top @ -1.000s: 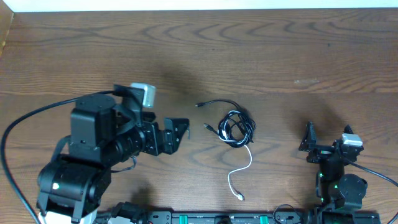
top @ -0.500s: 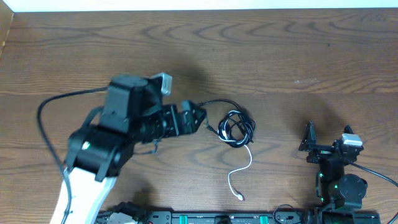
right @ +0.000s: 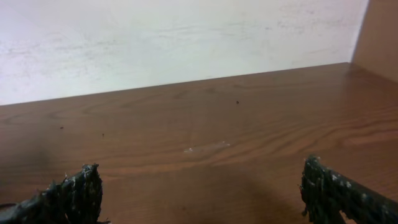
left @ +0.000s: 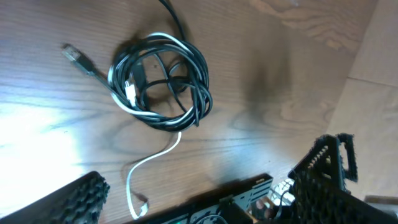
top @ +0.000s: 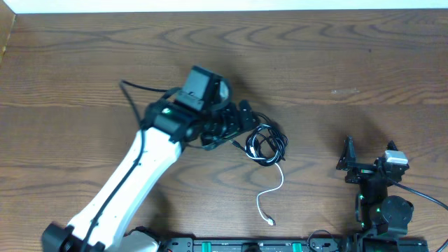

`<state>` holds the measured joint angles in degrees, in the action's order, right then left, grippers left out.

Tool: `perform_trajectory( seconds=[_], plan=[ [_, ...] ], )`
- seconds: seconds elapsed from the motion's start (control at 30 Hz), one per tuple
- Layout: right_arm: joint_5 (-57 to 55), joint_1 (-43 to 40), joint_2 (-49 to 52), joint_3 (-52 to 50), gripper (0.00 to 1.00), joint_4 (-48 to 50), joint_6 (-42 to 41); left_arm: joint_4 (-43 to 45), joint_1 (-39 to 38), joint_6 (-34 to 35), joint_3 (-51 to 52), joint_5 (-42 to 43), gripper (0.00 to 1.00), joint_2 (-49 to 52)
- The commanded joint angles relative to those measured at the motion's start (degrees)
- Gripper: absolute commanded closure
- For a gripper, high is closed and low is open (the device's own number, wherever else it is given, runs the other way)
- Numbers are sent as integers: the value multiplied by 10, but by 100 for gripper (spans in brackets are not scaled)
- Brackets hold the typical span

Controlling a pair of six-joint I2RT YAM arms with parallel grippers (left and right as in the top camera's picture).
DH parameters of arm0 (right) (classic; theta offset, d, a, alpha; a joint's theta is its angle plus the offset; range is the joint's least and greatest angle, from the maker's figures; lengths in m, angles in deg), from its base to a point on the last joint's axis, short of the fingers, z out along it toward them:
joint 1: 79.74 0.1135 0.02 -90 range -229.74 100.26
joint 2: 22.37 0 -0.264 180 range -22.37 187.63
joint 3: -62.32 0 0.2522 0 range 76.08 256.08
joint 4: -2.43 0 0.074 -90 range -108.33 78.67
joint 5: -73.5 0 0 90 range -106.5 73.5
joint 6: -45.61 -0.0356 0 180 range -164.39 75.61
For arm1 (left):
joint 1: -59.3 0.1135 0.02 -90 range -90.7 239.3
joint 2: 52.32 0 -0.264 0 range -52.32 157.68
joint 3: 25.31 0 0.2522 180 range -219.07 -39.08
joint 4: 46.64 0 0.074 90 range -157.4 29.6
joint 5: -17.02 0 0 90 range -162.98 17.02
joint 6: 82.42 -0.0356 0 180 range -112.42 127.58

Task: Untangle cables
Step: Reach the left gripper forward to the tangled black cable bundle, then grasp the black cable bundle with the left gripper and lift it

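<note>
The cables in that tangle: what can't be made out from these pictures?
- Overhead: cables too small to count strands; left gripper hides one black end.
- Left wrist: overlapping loops hide which cable crosses which; one black strand leaves the top edge.
- Right wrist: only a bit of black cable visible at the left edge.

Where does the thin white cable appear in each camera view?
Overhead: thin white cable trails from the coil of black cables toward the bottom edge.
Left wrist: the white cable curls down-left below the coil.
Right wrist: not in view.
Shared landmark: that coil, in overhead and left wrist.
</note>
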<state>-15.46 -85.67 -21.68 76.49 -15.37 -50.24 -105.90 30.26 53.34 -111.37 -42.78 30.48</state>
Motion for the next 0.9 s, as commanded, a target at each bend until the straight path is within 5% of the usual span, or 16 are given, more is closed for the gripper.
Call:
perform_trajectory(
  seconds=[0.0,0.87],
  plan=[
    [-3,-5,-4,-1,1,-3,3,30,-22,61,-11,9,5,37],
    [-3,-5,-4,-1,1,-3,3,176,-127,118,-10,-6,15,219]
  ],
)
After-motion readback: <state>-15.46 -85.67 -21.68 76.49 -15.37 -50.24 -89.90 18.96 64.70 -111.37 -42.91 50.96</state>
